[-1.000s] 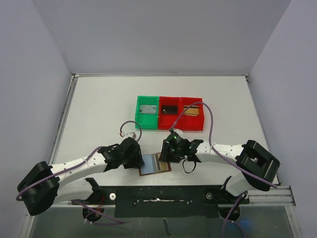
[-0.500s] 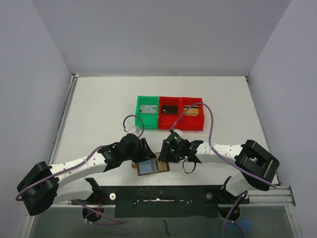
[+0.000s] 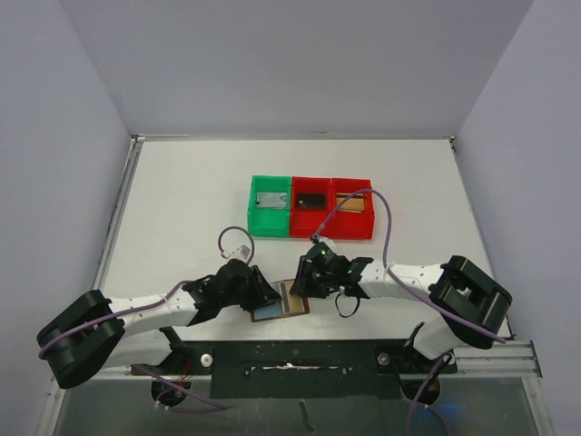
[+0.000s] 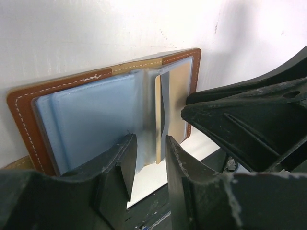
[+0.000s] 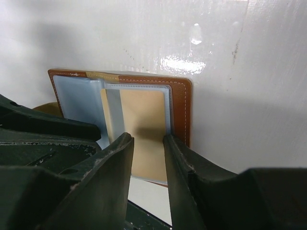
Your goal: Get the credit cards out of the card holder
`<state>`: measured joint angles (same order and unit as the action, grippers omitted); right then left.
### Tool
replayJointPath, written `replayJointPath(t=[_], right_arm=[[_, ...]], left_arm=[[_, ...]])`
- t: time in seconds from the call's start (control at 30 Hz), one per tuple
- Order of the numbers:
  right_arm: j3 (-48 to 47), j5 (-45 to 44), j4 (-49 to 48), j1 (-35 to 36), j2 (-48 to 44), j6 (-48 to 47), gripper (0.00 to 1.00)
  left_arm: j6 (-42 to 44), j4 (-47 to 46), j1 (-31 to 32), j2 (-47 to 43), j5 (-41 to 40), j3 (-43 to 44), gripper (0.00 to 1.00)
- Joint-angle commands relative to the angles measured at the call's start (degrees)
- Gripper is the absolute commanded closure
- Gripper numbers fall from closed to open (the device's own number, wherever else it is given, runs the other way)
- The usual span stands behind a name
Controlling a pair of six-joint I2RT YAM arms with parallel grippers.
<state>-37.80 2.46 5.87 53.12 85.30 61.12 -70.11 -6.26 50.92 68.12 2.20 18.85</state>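
Note:
The card holder (image 3: 281, 305) lies open on the table near the front edge, between my two grippers. In the left wrist view its pale blue-grey pockets (image 4: 86, 110) face up and a gold-yellow credit card (image 4: 178, 96) sits in the right pocket. My left gripper (image 3: 261, 292) (image 4: 149, 141) is narrowly open, its fingers either side of the near edge of the middle pocket flap. My right gripper (image 3: 303, 284) (image 5: 147, 139) is narrowly open just above the gold card (image 5: 144, 115) in its pocket, by the brown edging (image 5: 182, 110).
A green bin (image 3: 254, 205) and two red bins (image 3: 311, 221) (image 3: 368, 218) stand in a row behind the holder, each with a flat item inside. The black rail of the table's front edge (image 3: 300, 356) lies just in front of the holder.
My left gripper moved right to the holder, briefly tilting its left side up, and turned. The holder slid a little to the left. My right gripper barely moved.

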Motion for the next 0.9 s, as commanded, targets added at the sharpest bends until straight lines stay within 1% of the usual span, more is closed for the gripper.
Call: replayJointPath(t=[0.0,0.23,0.4,0.63,0.77,0.87], right_arm=[[1.1,0.1,0.1,-0.4,1.4,-0.1,0.66],[1.1,0.5,-0.2,-0.5,1.5,-0.2,0.67],[1.2,0.7,-0.2,-0.6,1.6,-0.3,0.67],[1.4,1.1,-0.6,-0.9,2.0,-0.4,0.67],[1.6,1.0,-0.4,-1.0,2.0,-0.2,0.68],[1.8,1.0,-0.3,-1.1,1.9,-0.2,0.68]], left_arm=[[-3.3,-10.1,0.2,0.7,0.3,-2.4,0.71],[-5.0,-15.8,0.2,3.5,1.2,-4.2,0.74],[-5.5,-17.3,0.2,5.2,1.5,-4.3,0.77],[-5.9,-18.3,0.2,5.2,1.7,-5.2,0.88],[-7.7,-21.6,0.1,4.5,2.5,-7.0,0.95],[-8.1,-20.7,0.1,2.9,2.2,-7.7,0.99]])
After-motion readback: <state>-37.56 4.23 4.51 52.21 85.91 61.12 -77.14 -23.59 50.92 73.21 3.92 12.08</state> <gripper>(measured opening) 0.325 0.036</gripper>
